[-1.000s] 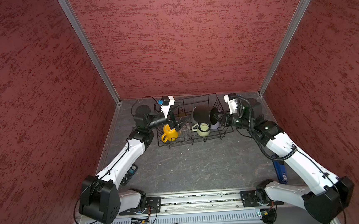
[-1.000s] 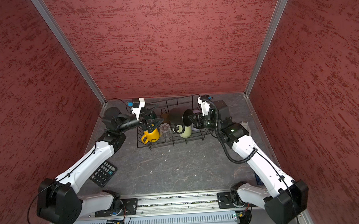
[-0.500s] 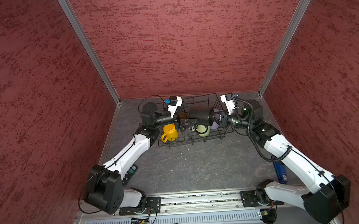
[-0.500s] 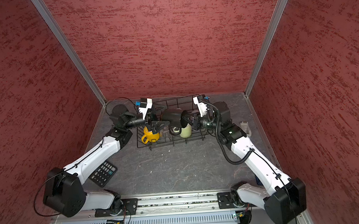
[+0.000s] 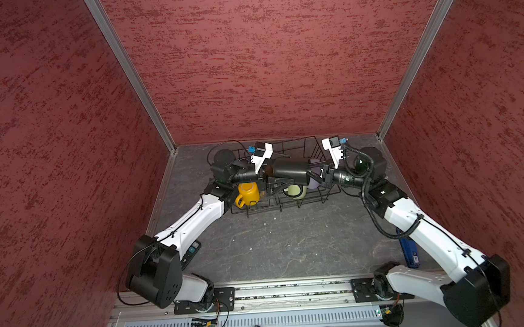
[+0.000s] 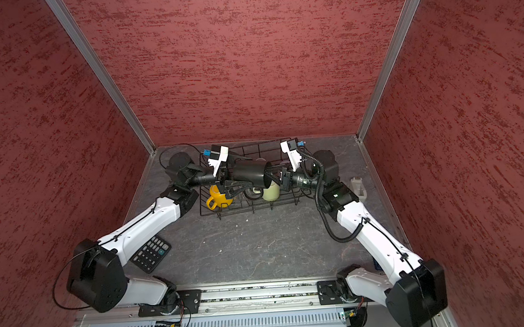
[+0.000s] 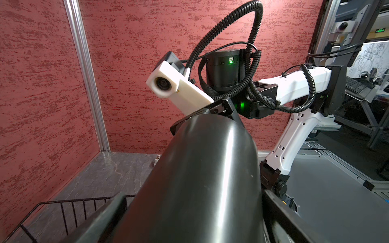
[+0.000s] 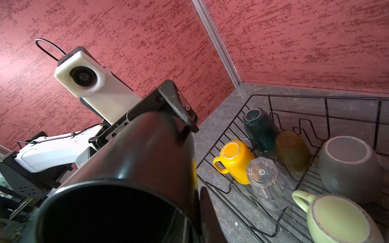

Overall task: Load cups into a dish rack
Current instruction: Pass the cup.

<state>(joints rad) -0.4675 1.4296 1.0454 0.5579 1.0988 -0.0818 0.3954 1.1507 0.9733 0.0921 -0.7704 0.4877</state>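
Left gripper (image 5: 273, 178) has closed in on the black mug (image 5: 289, 170) — jaws spread wide, straddling its base end, no clamp yet. Right gripper (image 5: 314, 174) pinches the mug's wall at the rim, mug sideways above the dish rack (image 8: 294, 96). Below the jaws, already racked: yellow mug (image 8: 235, 162), teal mug (image 8: 261, 130), brown glass (image 8: 292, 151), clear ribbed glass (image 8: 267, 181), grey mug (image 8: 347, 166), cream mug (image 8: 341, 218), lilac tumbler (image 5: 313, 184). Black mug prob. the last — still to set in.

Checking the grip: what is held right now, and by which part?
The black mug, pinched at its rim by the right gripper; the left gripper stands open around its base.
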